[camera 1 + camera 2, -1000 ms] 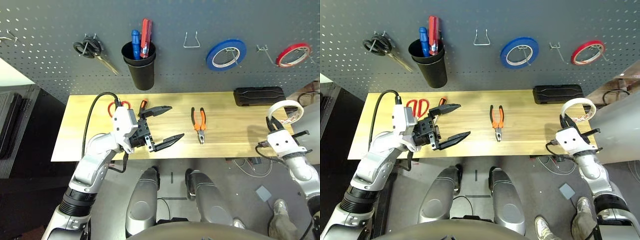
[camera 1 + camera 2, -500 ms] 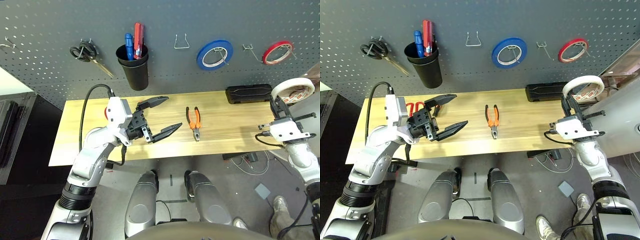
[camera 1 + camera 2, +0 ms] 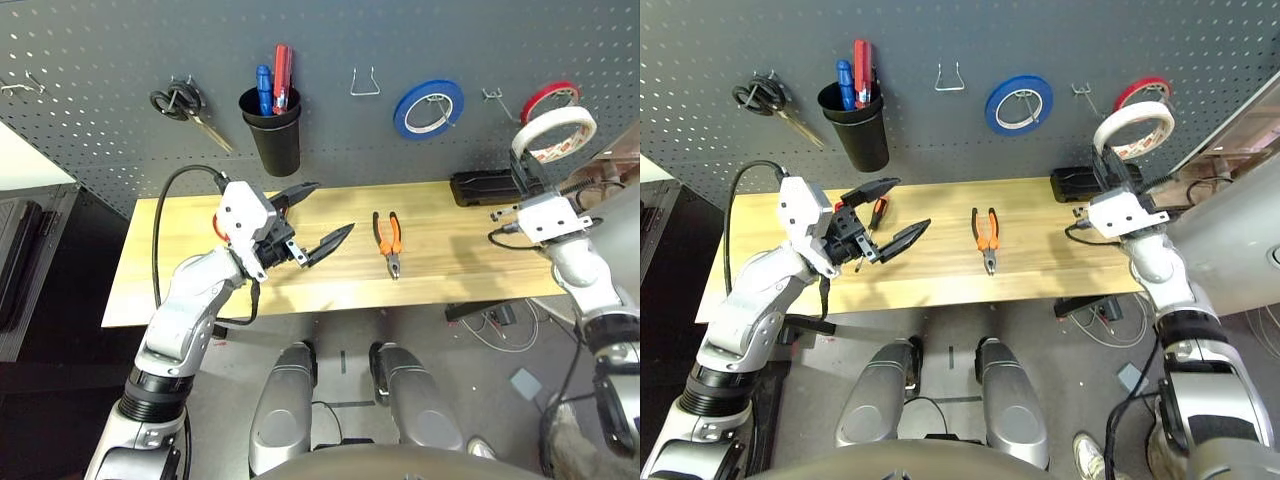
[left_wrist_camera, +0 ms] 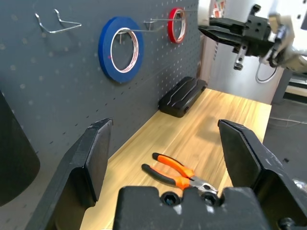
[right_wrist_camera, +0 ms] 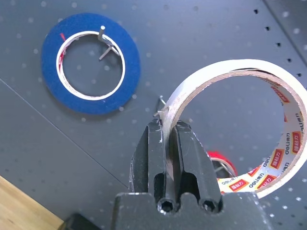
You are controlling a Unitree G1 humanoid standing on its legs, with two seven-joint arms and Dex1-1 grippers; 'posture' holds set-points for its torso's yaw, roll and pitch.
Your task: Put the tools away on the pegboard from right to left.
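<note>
We pinch the whitish tape ring (image 5: 238, 125) in the right end effector (image 5: 169, 139); line its hole over the bare hook (image 3: 1083, 93); left end effector (image 3: 312, 214) idles open.

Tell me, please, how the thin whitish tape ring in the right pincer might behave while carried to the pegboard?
The thin whitish tape ring looks light and fairly stiff, holding its round shape. Pinched only at its rim by the right pincer, it could perhaps swivel or slip.
</note>
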